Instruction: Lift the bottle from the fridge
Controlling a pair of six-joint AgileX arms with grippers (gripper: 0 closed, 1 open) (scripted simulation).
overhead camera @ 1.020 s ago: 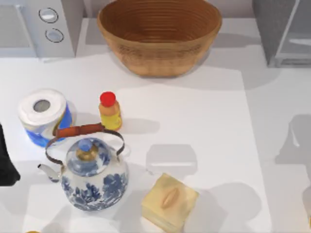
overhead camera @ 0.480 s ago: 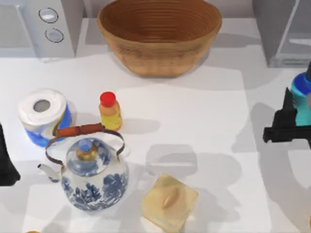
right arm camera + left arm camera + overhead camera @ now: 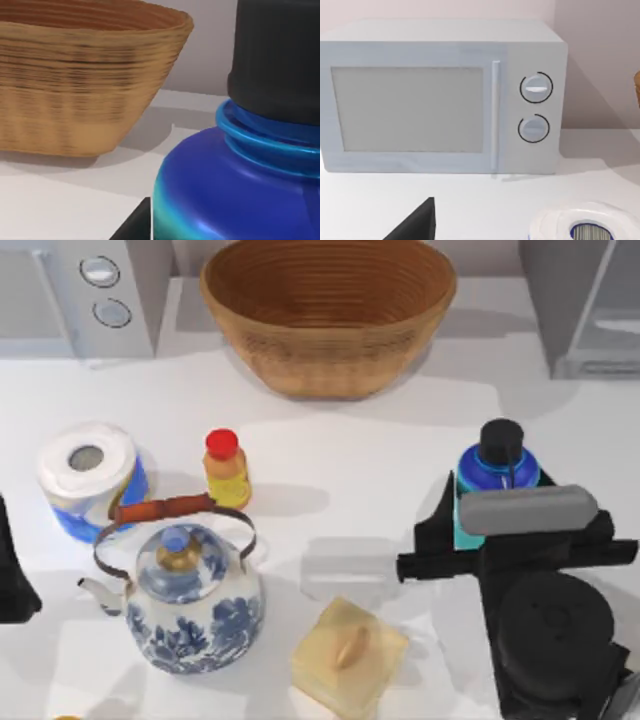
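The right gripper (image 3: 490, 502) is clamped on the bottle (image 3: 497, 468) and holds it upright above the right half of the counter (image 3: 380, 460), well clear of the fridge (image 3: 580, 300) at the far right corner. The black cap points up; the teal band sits against the gripper body. In the right wrist view the bottle (image 3: 240, 190) is close to the camera, with the wicker basket (image 3: 85, 75) behind it.

The left arm is parked at the left edge of the counter; whether the left gripper (image 3: 12, 570) is apart or together cannot be determined.

Other items on the counter: microwave (image 3: 75, 295), paper roll (image 3: 88, 475), yellow bottle (image 3: 226, 470), teapot (image 3: 190, 595), butter-coloured box (image 3: 350, 655).
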